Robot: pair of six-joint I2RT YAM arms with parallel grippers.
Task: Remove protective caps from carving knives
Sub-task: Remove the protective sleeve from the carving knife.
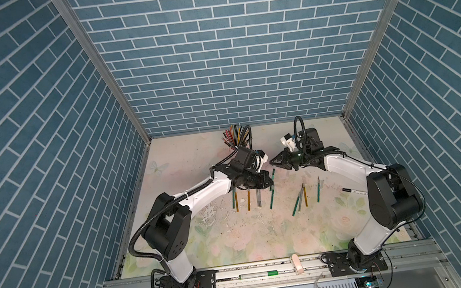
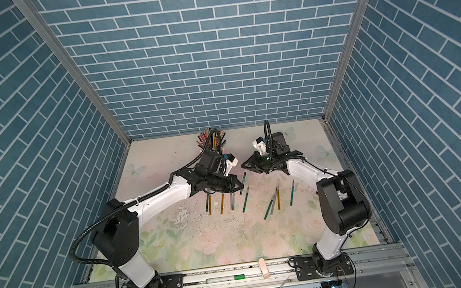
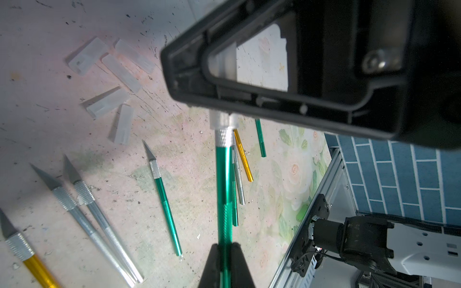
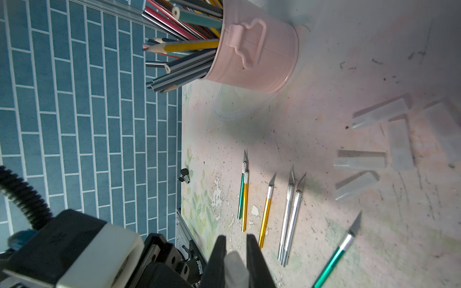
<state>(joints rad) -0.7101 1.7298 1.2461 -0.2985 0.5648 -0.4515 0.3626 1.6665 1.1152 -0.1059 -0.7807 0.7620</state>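
My left gripper [image 3: 224, 245] is shut on the handle of a green carving knife [image 3: 222, 179], held above the table. Its tip wears a whitish protective cap [image 3: 222, 119]. That cap [image 4: 235, 266] sits between the fingers of my right gripper [image 4: 236, 238], which is shut on it. In both top views the two grippers [image 1: 271, 181] [image 1: 272, 163] meet nose to nose over the mat's middle. Several loose caps [image 3: 121, 72] lie flat together. Knives lie in rows, left group [image 1: 249, 199] bare-bladed and right group [image 1: 302, 200] still capped.
A pink cup [image 4: 262, 54] full of coloured pencils [image 1: 235, 135] stands at the back behind my left wrist. A white marker [image 1: 353, 191] lies by the right arm. On the front rail rest a green-capped pen [image 1: 258, 274] and a pale block [image 1: 297, 263].
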